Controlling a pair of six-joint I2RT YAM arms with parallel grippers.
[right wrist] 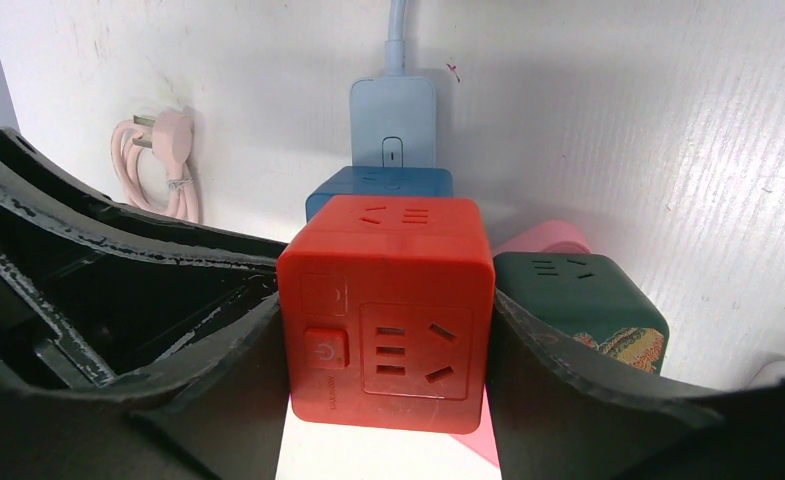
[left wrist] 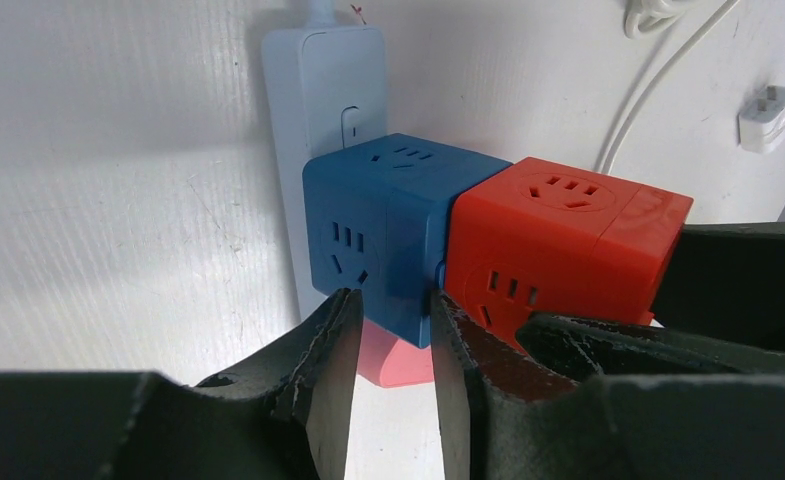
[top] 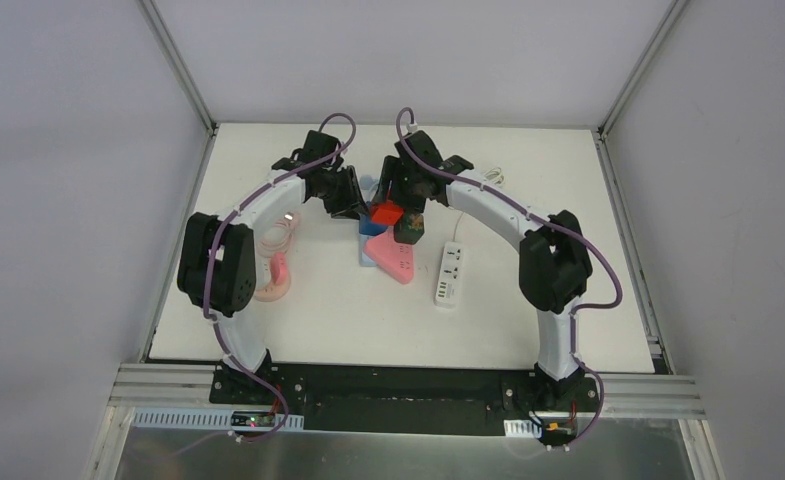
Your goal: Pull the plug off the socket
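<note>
The plug is a red cube adapter (right wrist: 388,320), stuck sideways into a blue cube socket (left wrist: 388,230). The blue cube sits on a pale blue power strip (left wrist: 323,90). My right gripper (right wrist: 386,325) is shut on the red cube (top: 387,213), one finger against each side of it. My left gripper (left wrist: 393,310) has its jaws narrowed onto the blue cube's lower near corner. One left tip touches its front face and the other sits at the seam with the red cube (left wrist: 558,230). In the top view both grippers meet mid-table, left (top: 353,205) and right (top: 400,205).
A dark green cube (right wrist: 578,300) stands just right of the red one, over a pink strip (top: 390,258). A white power strip (top: 449,274) lies further right. A coiled pink cable (top: 276,270) lies to the left. A white charger (left wrist: 766,115) and its cord rest at the back.
</note>
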